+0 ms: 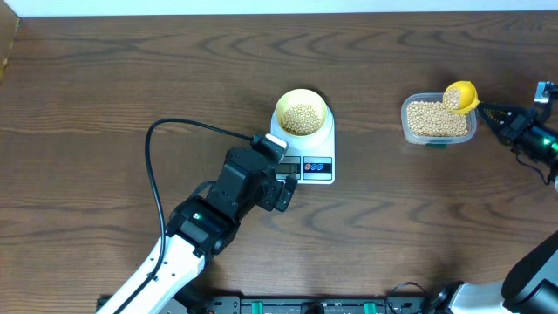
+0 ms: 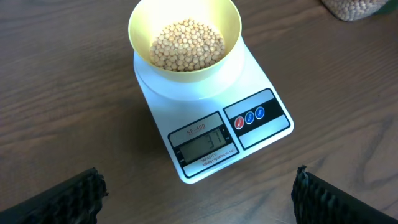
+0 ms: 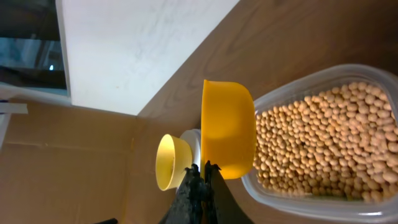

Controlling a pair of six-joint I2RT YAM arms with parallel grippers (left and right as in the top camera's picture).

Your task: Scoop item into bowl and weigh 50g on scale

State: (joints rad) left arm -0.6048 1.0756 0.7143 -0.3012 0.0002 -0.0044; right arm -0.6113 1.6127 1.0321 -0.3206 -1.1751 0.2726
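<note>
Two end effectors are showing over the counter [image 1: 105, 87]: the left end effector [image 1: 282, 191] is hovering with its jaws standing wide and empty at the near edge of the scale [image 1: 318, 166], while the right end effector [image 1: 490, 112] is clamping the handle of a yellow spoon [image 1: 459, 94] above the far right corner of a clear tub [image 1: 438, 122]. Many beans [image 1: 302, 118] are lying in the pale-yellow bowl [image 1: 280, 112], which is sitting on the scale's far half, and more are filling the tub, well to the right.
</note>
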